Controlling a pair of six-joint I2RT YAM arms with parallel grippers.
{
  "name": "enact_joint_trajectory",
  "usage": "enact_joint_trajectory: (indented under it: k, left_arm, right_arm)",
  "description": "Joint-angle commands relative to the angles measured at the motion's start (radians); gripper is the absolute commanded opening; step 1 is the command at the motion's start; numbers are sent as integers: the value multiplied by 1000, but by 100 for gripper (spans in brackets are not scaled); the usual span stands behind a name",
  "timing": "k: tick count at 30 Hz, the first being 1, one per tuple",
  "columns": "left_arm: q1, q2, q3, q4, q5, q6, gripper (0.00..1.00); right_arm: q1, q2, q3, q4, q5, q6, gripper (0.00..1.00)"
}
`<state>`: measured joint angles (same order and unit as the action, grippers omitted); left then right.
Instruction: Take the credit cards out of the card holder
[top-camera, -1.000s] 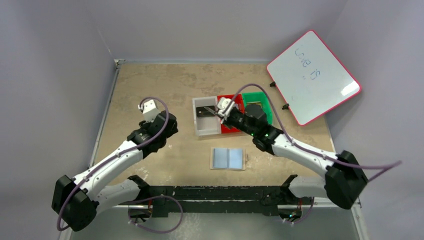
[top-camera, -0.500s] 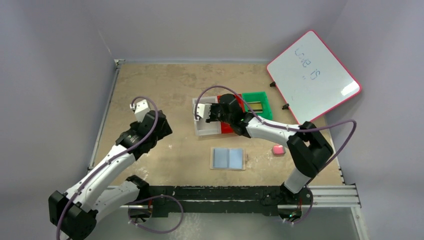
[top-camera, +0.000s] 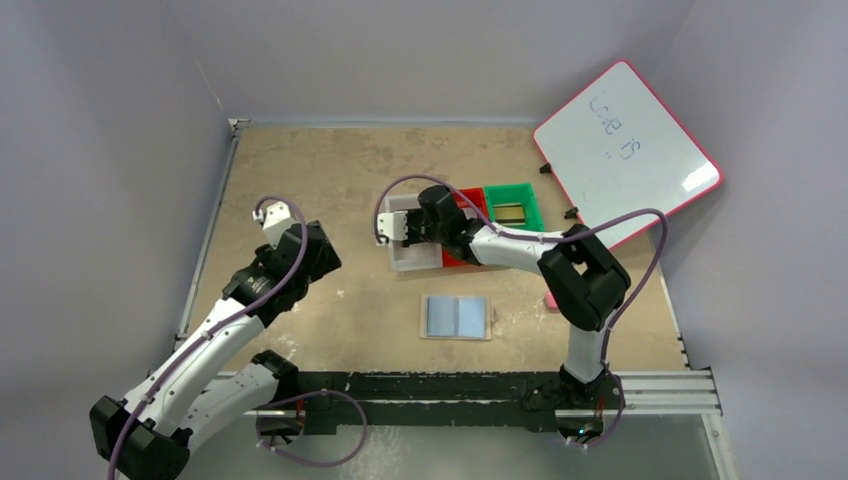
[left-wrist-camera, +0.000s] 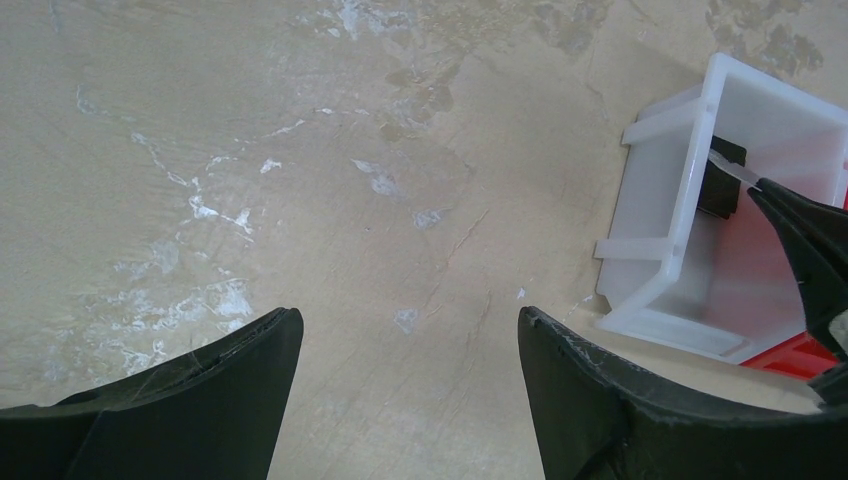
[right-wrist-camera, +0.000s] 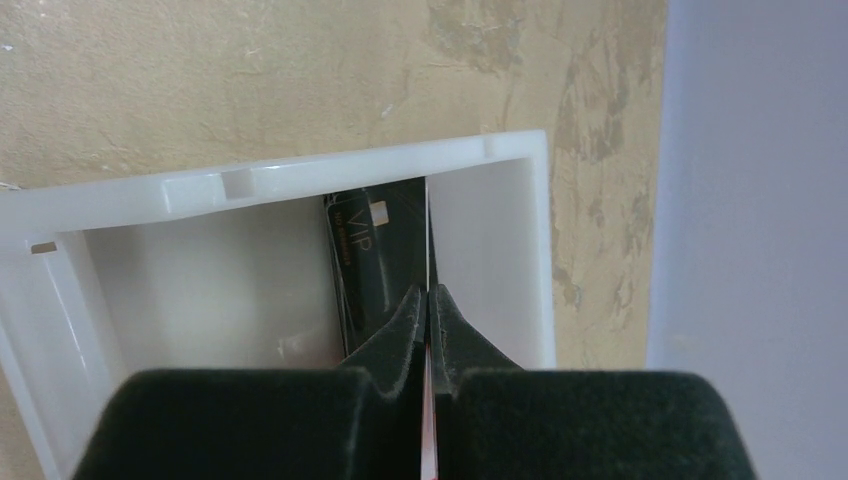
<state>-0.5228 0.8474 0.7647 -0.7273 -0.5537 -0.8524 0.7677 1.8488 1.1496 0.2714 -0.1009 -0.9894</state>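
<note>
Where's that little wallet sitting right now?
In the top view the card holder lies open on the table, toward the robot's edge between the two arms, just in front of the white bin.

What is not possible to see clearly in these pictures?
- Right wrist view: the held card shows edge-on only, its face unseen; the right gripper covers part of the black card.
- Top view: the right gripper hides what lies in the white bin; the card holder pockets and whiteboard writing are too small.
- Left wrist view: the right edge cuts off the white bin.
</note>
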Motion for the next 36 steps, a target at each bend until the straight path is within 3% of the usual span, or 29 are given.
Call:
enact_joint_trajectory:
  k: [1,10,17,24,29,36]
  left_arm:
    - [5,-1,9,18,-11,12,79]
    - [4,1,1,32,-1,16,79]
    - [4,15,1,35,5,19,78]
    - [4,25,0,39,16,23,78]
    - [4,33,-1,40,20,23,77]
    - [4,37,-3,43,27,24,77]
  right_arm:
    - [5,24,49,24,-32,-6,0]
    - [5,77,-4,182,52,-27,0]
    - [5,105,-2,181,44,-66,13]
    - [1,116,15,132,51,-85,18]
    - [1,107,25,77,39,-75,32]
    - [-1,54,23,103,38,-7,36]
